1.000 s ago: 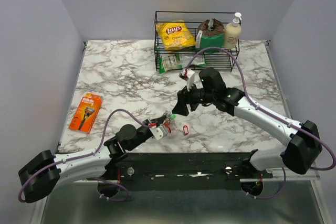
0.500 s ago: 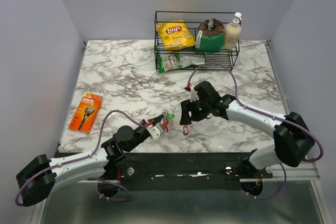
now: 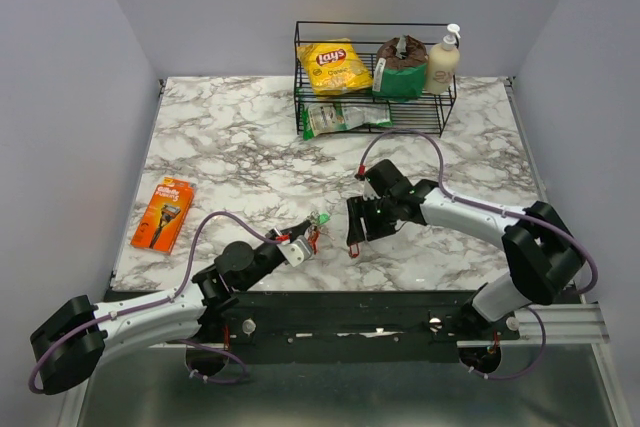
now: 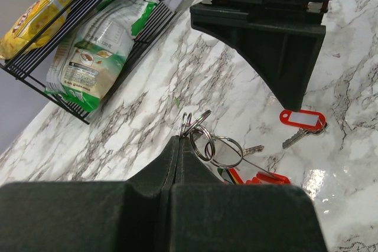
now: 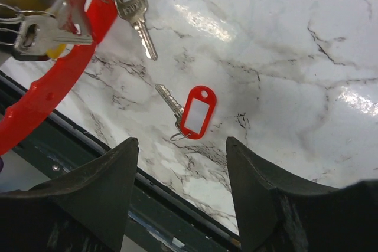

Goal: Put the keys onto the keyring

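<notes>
**One key loose, keyring held ready**

Wide and empty, the right claw hangs over the red-tagged key, which lies flat on the table. In that wrist view its tag runs from 1 to 7 o'clock and its blade tip points to 11. In the top view, at 9 o'clock of it, the left claw pinches the keyring. A green-tagged key seems threaded already. Pickup and threading are left, I judge.

Marble table, grey walls

I see a white, grey-veined marble table boxed in by plain pale grey walls at the back and both sides. A black wire rack stands at its far edge. Soft light glints off the top.
</notes>
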